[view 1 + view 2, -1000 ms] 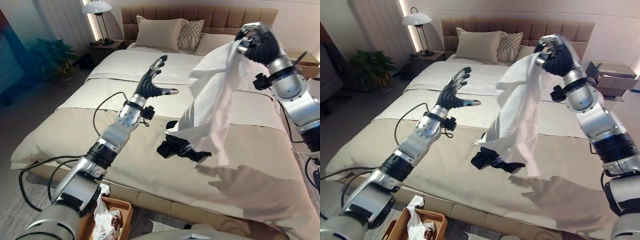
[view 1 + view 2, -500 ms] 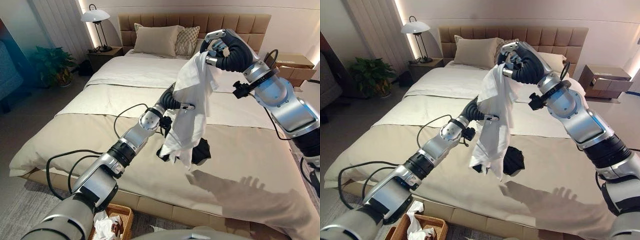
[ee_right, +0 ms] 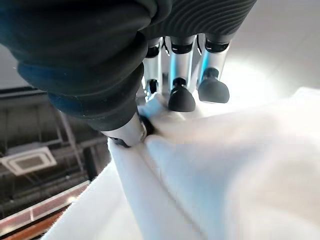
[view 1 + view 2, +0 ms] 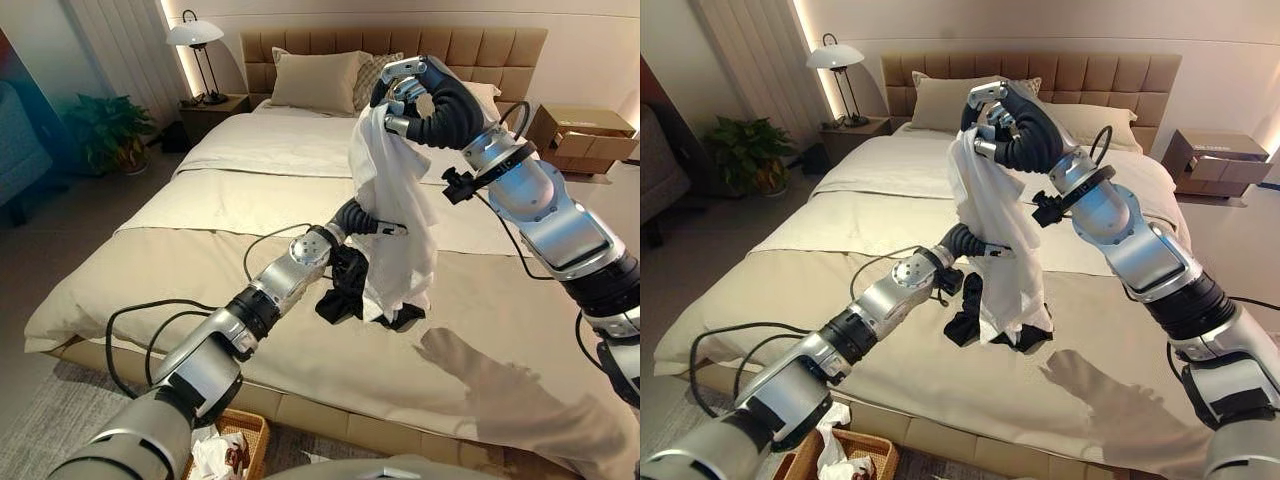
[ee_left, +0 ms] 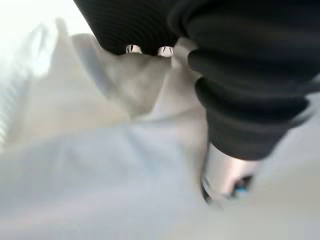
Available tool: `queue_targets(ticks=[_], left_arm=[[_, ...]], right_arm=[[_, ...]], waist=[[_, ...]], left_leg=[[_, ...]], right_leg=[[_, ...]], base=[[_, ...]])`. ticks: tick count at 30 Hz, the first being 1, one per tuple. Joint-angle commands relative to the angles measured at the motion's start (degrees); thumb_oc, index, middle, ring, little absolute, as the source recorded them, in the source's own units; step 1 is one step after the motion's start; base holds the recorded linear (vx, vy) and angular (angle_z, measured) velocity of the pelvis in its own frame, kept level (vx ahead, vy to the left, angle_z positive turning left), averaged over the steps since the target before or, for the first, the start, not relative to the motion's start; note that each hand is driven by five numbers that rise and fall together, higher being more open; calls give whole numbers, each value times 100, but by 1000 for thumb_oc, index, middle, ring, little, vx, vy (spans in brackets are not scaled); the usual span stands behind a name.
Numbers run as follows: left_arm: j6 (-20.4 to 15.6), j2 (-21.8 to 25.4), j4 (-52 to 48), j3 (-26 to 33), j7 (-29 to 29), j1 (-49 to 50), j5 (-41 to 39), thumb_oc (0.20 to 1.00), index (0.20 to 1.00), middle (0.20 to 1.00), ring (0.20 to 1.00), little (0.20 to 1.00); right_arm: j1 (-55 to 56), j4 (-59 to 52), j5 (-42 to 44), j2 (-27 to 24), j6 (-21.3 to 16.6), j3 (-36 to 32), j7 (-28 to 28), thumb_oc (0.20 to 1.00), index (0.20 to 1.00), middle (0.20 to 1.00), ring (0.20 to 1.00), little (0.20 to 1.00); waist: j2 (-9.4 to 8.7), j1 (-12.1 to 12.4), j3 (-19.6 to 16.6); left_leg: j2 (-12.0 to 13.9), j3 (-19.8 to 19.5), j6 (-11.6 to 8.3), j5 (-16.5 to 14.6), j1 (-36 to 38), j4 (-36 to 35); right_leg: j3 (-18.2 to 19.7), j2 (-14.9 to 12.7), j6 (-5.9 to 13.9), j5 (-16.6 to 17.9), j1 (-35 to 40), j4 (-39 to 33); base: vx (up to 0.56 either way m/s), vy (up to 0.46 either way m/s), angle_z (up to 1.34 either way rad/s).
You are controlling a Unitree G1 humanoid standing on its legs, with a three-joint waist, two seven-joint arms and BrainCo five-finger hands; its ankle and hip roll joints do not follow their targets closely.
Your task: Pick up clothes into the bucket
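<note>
The white garment (image 4: 998, 235) hangs above the bed (image 4: 890, 180), pinched at its top by the right hand (image 4: 1012, 125), fingers curled round the cloth. The left hand (image 4: 962, 242) is against its hanging middle; its fingers are hidden, so their state cannot be told. Dark clothing (image 4: 965, 320) lies on the bed below. A wicker basket (image 4: 243, 432) stands on the floor.

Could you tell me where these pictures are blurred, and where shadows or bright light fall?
Left wrist view: heavily blurred, pale cloth behind the left hand. Right wrist view: the right hand sharp, the white garment soft. Left eye view: a hand-shaped shadow on the bed; the wall edge beside the lamp glows brightly.
</note>
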Motion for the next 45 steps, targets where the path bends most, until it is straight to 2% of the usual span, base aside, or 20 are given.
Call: queue_targets(ticks=[1, 5, 6, 7, 8, 15, 16, 18, 19, 22, 23, 24, 26, 27, 28, 29, 30, 36, 40, 45], left_arm=[[-90, 108, 66, -214, -237, -395, -638, 200, 200, 200, 200, 200], [-66, 410, -268, -150, -369, -203, -1139, 200, 200, 200, 200, 200], [-80, 455, -299, -106, -345, -134, -1173, 200, 200, 200, 200, 200], [-112, 499, -338, -34, -318, -73, -1201, 200, 200, 200, 200, 200], [-111, 503, -342, -36, -316, -69, -1201, 200, 200, 200, 200, 200], [-399, 780, -778, 856, 180, 882, -1034, 200, 200, 200, 200, 200], [-467, 1082, -1033, 1375, 308, 1422, -692, 200, 200, 200, 200, 200], [-455, 1154, -1130, 1420, 291, 1612, -639, 200, 200, 200, 200, 200], [-550, 1509, -1332, 1985, 365, 2085, -3, 200, 200, 200, 200, 200], [-628, 1732, -1551, 3117, 549, 3274, 539, 200, 200, 200, 200, 200], [-627, 1732, -1554, 3119, 549, 3280, 539, 200, 200, 200, 200, 200], [-687, 1761, -1618, 3805, 707, 3889, 1139, 200, 200, 200, 200, 200], [-742, 1682, -1670, 4458, 878, 4378, 1602, 200, 200, 200, 200, 200], [-733, 1679, -1696, 4472, 880, 4411, 1613, 200, 200, 200, 200, 200], [-815, 1450, -1746, 5047, 1116, 4839, 1848, 200, 200, 200, 200, 200], [-807, 1448, -1764, 5055, 1116, 4856, 1852, 200, 200, 200, 200, 200], [-887, 1238, -1804, 5395, 1324, 5083, 2110, 200, 200, 200, 200, 200], [-976, 1206, -1686, 5852, 1924, 5257, 2891, 200, 200, 200, 200, 200], [-1011, 1387, -1189, 5751, 2428, 5118, 3453, 200, 200, 200, 200, 200], [-1031, 1575, -333, 5365, 2805, 4656, 3414, 200, 200, 200, 200, 200]], right_arm=[[-544, 2, 191, 20, -312, -111, -103, 200, 200, 200, 200, 200], [-326, 194, -44, 64, -252, -199, -167, 200, 200, 200, 200, 200], [-251, 209, -112, 70, -234, -253, -167, 467, 467, 467, 467, 467], [-188, 236, -175, 72, -212, -298, -185, 953, 953, 953, 953, 953], [-181, 232, -177, 74, -211, -301, -185, 1000, 1000, 1000, 1000, 1000], [1168, 271, -258, 285, -158, -1532, -425, 1000, 1000, 1000, 1000, 1000], [1911, 408, -181, 384, -156, -2092, -478, 1000, 1000, 1000, 1000, 1000], [2124, 382, -191, 412, -133, -2231, -457, 1000, 1000, 1000, 1000, 1000], [2609, 619, -184, 485, -102, -2582, -464, 1000, 1000, 1000, 1000, 1000], [3481, 828, -125, 760, -49, -3127, -440, 1000, 1000, 1000, 1000, 1000], [3483, 827, -126, 761, -48, -3125, -440, 1000, 1000, 1000, 1000, 1000], [3927, 1118, -172, 990, -14, -3402, -414, 1000, 1000, 1000, 1000, 1000], [4342, 1344, -218, 1246, 45, -3633, -371, 1000, 1000, 1000, 1000, 1000], [4352, 1336, -220, 1253, 45, -3624, -368, 1000, 1000, 1000, 1000, 1000], [4748, 1607, -213, 1583, 60, -3819, -378, 1000, 1000, 1000, 1000, 1000], [4755, 1600, -216, 1588, 62, -3817, -376, 1000, 1000, 1000, 1000, 1000], [5024, 2043, -224, 1863, 53, -3861, -414, 1000, 1000, 1000, 1000, 1000], [5199, 3329, -306, 2236, 81, -3637, -589, 1000, 1000, 1000, 1000, 1000], [5160, 3968, -379, 2305, -40, -3320, -723, 1000, 1000, 1000, 1000, 1000], [5093, 4308, -329, 2397, -195, -2950, -865, 1000, 1000, 1000, 1000, 1000]], waist=[[-301, 38, -292], [-306, 60, -271], [-312, 69, -276], [-315, 83, -271], [-317, 81, -274], [-367, 214, -192], [-376, 277, -134], [-382, 293, -135], [-403, 356, -55], [-435, 440, -10], [-434, 438, -9], [-461, 513, 70], [-479, 548, 126], [-483, 537, 111], [-509, 579, 240], [-512, 572, 223], [-537, 601, 341], [-612, 690, 937], [-674, 724, 1287], [-806, 728, 1754]], left_leg=[[-172, -229, -6, -632, -154, 511], [-173, -259, -12, -622, -151, 481], [-178, -270, -9, -621, -151, 479], [-183, -275, -8, -621, -152, 480], [-184, -276, -8, -621, -153, 480], [-217, -385, 32, -645, -205, 537], [-233, -421, 47, -602, -276, 569], [-225, -436, 42, -646, -250, 563], [-235, -459, 44, -593, -335, 586], [-232, -484, 42, -646, -330, 582], [-231, -485, 42, -650, -324, 582], [-234, -497, 42, -648, -356, 596], [-231, -518, 44, -648, -420, 622], [-232, -520, 43, -651, -427, 628], [-232, -552, 46, -645, -531, 673], [-234, -554, 46, -643, -549, 679], [-233, -598, 44, -625, -670, 721], [-267, -735, 26, -511, -1295, 949], [-300, -855, 9, -441, -1770, 1171], [-259, -953, -31, -358, -2367, 1459]], right_leg=[[-267, -549, 440, 151, -1, 29], [-287, -558, 442, 144, 0, 55], [-299, -562, 440, 140, 3, 62], [-306, -564, 440, 140, 1, 68], [-307, -565, 440, 139, 0, 69], [-392, -602, 418, 94, 8, 137], [-430, -617, 407, 119, -35, 164], [-450, -611, 408, 59, -12, 181], [-470, -624, 393, 92, -90, 216], [-502, -620, 379, 25, -77, 222], [-503, -619, 379, 20, -71, 224], [-522, -613, 367, 20, -89, 229], [-548, -606, 361, 6, -134, 249], [-549, -607, 360, 2, -139, 254], [-581, -592, 345, -10, -221, 298], [-582, -594, 345, -9, -237, 302], [-614, -598, 330, -17, -330, 345], [-725, -602, 288, 37, -858, 562], [-797, -621, 261, 89, -1230, 694], [-792, -646, 244, 172, -1714, 812]], base=[[34, 1, 1], [9, 0, 0], [0, 0, 0], [0, 0, 0], [0, 0, 0], [-12, 7, 8], [0, 0, 0], [-16, 5, 8], [-25, 10, 15], [16, 8, 11], [-1, 7, 6], [0, 0, 0], [-5, 1, 3], [-54, 8, 10], [-44, 6, 13], [-92, 18, 19], [-93, 11, 18], [-160, 6, 17], [-115, 4, 13], [-89, 4, 9]])
